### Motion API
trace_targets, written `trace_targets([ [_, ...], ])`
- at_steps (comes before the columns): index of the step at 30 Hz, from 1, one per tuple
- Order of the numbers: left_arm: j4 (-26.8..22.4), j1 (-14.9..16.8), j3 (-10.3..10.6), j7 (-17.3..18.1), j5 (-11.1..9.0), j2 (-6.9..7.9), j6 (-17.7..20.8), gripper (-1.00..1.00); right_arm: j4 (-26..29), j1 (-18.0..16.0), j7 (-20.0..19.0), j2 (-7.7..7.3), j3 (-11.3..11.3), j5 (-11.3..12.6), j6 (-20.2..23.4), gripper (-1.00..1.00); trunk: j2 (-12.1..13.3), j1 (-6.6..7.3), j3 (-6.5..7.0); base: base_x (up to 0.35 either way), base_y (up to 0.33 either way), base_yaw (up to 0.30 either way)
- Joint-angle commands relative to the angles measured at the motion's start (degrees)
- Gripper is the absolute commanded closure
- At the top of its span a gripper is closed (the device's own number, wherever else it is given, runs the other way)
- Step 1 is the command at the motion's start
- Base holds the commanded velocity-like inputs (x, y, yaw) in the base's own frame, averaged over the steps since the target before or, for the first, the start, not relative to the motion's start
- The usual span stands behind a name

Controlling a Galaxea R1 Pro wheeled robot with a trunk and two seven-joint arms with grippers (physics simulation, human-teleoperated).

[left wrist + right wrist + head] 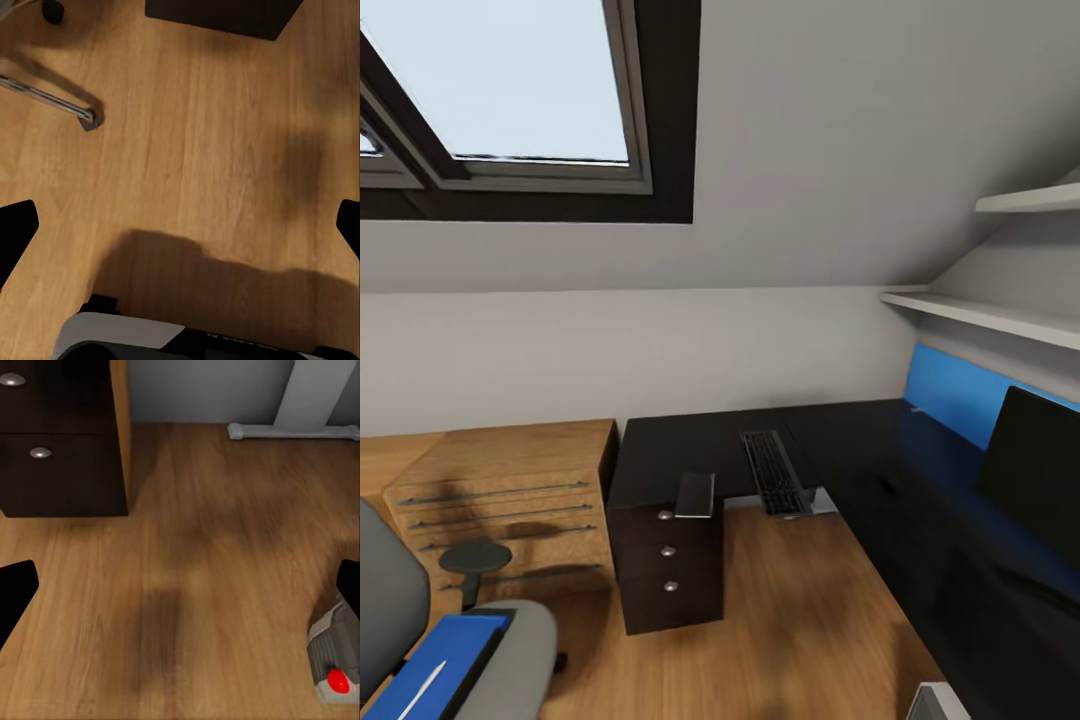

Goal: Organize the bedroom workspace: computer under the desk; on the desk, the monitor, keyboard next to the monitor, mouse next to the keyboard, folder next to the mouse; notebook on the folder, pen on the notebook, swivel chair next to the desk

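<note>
The black-topped desk [670, 450] runs along the wall and turns down the right side. The black keyboard [772, 472] lies on it, its near end past the inner edge. A thin grey notebook-like slab [695, 494] rests above the drawers [668, 570]. At the right stands the monitor [1035, 470]. The grey swivel chair [510, 660] is at the lower left, with the blue folder [430, 660] on its seat and a white pen [422, 690] on top. A corner of the grey computer [935, 705] shows, and its red light [337, 681]. Both left gripper [180, 232] and right gripper [180, 592] hang open over the floor.
A low light-wood cabinet [510, 495] stands left of the desk. White shelves [990, 315] hang on the right wall above a blue panel [950, 390]. The chair's chrome leg [52, 99] and the desk's white leg [307, 405] stand on the wood floor [800, 620].
</note>
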State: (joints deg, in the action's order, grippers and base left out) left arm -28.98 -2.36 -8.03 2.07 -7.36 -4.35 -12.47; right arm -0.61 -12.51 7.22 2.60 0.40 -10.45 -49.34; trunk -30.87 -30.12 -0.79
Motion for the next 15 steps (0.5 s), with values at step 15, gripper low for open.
trace_targets([
  [15,0.35,-0.01,-0.06,0.24,-0.46,0.06,-0.92,-1.0,21.01,-0.28,2.85,-0.03,0.05,5.39,19.74,-1.0,-0.07,-0.05,-0.08,0.319,0.0,-0.001],
])
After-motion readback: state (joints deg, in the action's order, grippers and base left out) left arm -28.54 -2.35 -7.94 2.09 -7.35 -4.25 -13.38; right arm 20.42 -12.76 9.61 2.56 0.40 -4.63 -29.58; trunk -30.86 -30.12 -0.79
